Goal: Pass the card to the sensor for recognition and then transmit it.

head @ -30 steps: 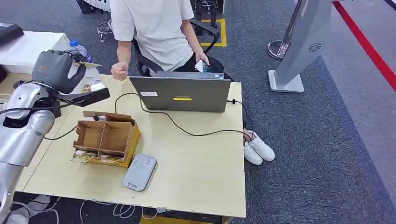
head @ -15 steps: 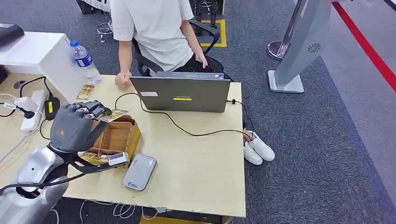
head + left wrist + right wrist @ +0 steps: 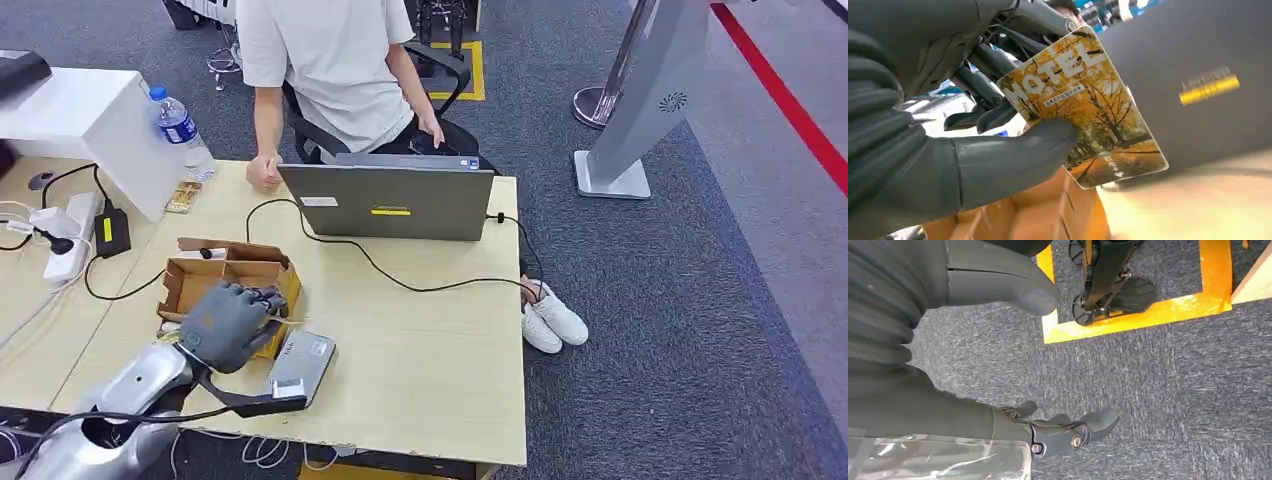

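Since half a second ago the left hand [image 3: 228, 325] has come down and forward in the head view, from over the back of the cardboard box [image 3: 215, 285] at left of centre to the box's front right corner, just beside the grey sensor [image 3: 299, 368] in the lower left part of the frame. In the left wrist view the thumb [image 3: 1013, 155] presses the card [image 3: 1083, 105] against the darker fingers behind it, so the hand grips the card (orange autumn trees, the word MOTEL) with most of its face showing in the middle of that picture, in front of the laptop [image 3: 388, 200] lid. The laptop sits at upper centre of the table [image 3: 430, 360] in the head view, and a person [image 3: 330, 70] sits behind it. The right hand [image 3: 1013, 370] hangs over blue carpet, thumb and fingers apart, holding nothing.
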Robot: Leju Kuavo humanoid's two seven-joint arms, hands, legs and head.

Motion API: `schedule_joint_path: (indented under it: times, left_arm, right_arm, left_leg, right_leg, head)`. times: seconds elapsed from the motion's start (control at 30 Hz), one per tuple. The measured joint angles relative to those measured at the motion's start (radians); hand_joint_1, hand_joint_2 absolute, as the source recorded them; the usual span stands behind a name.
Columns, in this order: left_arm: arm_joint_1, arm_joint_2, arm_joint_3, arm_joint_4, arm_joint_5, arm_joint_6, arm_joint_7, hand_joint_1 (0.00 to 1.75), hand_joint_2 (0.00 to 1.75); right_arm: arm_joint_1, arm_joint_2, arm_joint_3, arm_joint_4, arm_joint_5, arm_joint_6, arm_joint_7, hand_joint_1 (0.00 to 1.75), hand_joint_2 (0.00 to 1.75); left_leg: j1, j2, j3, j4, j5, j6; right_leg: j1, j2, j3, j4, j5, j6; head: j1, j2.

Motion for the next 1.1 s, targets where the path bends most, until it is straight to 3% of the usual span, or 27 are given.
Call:
schedule_joint_path:
  times: [0.3, 0.57, 0.9, 1.03, 1.1]
  left_arm:
    - [-0.023, 0.004, -0.097, 0.085, 0.016, -0.027, 0.014, 1.75, 1.75]
    - [-0.041, 0.053, -0.168, 0.118, 0.046, -0.097, 0.026, 1.75, 1.75]
    - [-0.071, 0.098, -0.201, 0.122, 0.065, -0.124, 0.034, 1.75, 1.75]
    - [-0.081, 0.104, -0.206, 0.122, 0.073, -0.107, 0.034, 1.75, 1.75]
    - [-0.082, 0.091, -0.206, 0.122, 0.063, -0.016, 0.033, 1.75, 1.75]
  right_arm:
    - [-0.002, 0.001, -0.013, 0.000, 0.012, 0.000, 0.000, 0.00, 1.75]
    - [-0.003, 0.002, -0.017, 0.000, 0.022, 0.000, 0.011, 0.00, 1.75]
    - [-0.004, 0.003, -0.018, 0.000, 0.029, 0.001, 0.016, 0.00, 1.75]
    - [-0.004, 0.003, -0.019, 0.000, 0.030, 0.001, 0.016, 0.00, 1.75]
    - [-0.004, 0.003, -0.023, 0.000, 0.030, 0.002, 0.014, 0.00, 1.75]
  left_leg:
    - [0.000, 0.000, 0.000, 0.000, 0.000, 0.000]
    - [0.000, 0.000, 0.000, 0.000, 0.000, 0.000]
    - [0.000, -0.001, 0.000, 0.000, 0.000, 0.000]
    - [0.000, -0.001, 0.000, 0.000, 0.000, 0.000]
    - [0.000, -0.001, 0.000, 0.000, 0.000, 0.000]
  right_leg:
    - [0.000, 0.000, 0.000, 0.000, 0.000, 0.000]
    - [0.000, 0.000, 0.000, 0.000, 0.000, 0.000]
    - [0.000, 0.000, 0.001, 0.000, 0.000, 0.000]
    - [0.000, 0.000, 0.001, 0.000, 0.000, 0.000]
    - [0.000, 0.000, 0.000, 0.000, 0.000, 0.000]
  head:
    - [0.000, 0.000]
    - [0.000, 0.000]
    - [0.000, 0.000]
    - [0.000, 0.000]
    - [0.000, 0.000]
